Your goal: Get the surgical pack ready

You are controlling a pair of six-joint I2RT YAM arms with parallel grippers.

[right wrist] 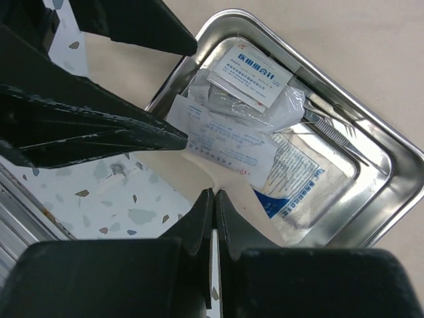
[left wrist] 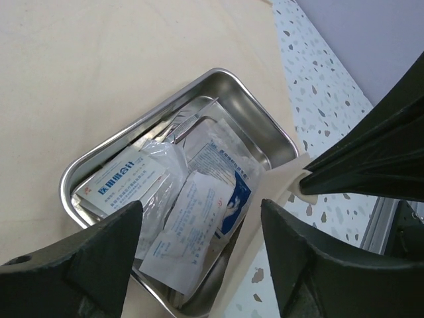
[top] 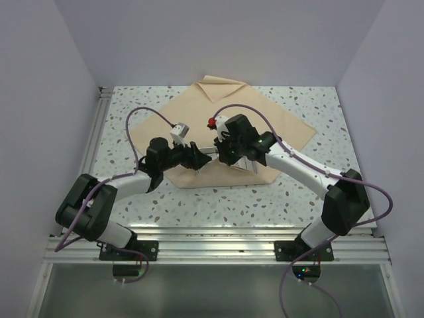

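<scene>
The beige wrap sheet (top: 278,126) lies spread on the speckled table, its far corner folded over. On it sits the steel tray (left wrist: 248,99), which holds white sachets (left wrist: 192,225) and thin steel tools (left wrist: 192,122). My right gripper (right wrist: 213,193) is shut on the near edge of the wrap (right wrist: 199,169) and holds it lifted beside the tray (right wrist: 397,159). My left gripper (left wrist: 200,204) is open just left of it, its fingers (right wrist: 119,132) either side of the tray's near corner and the raised wrap edge. In the top view both grippers (top: 202,157) (top: 224,147) meet over the sheet's near part.
Metal rails run along the near edge (top: 218,242) and the left side (top: 96,132) of the table. White walls close in the left, back and right. Purple cables (top: 136,122) loop over both arms. Bare speckled tabletop (top: 126,109) shows around the sheet.
</scene>
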